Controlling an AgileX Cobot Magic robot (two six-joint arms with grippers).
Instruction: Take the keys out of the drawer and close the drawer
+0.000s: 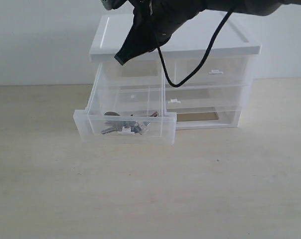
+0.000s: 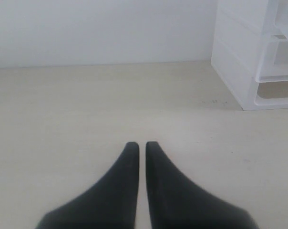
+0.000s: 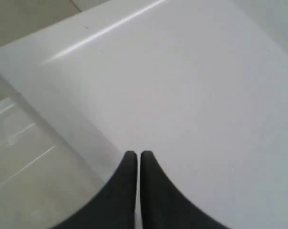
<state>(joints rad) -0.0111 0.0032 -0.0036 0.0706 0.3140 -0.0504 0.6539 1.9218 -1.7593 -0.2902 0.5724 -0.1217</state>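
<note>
Listing the keys [image 1: 124, 124] at the front of the pulled-out drawer [image 1: 88, 129], we place them at 6 o'clock in the exterior view from our nearer right fingers [image 1: 135, 42], pressed together empty over the unit's lid [image 3: 191, 95]; left fingers [image 2: 120, 186], likewise closed, hang above the counter [image 2: 87, 105].
</note>
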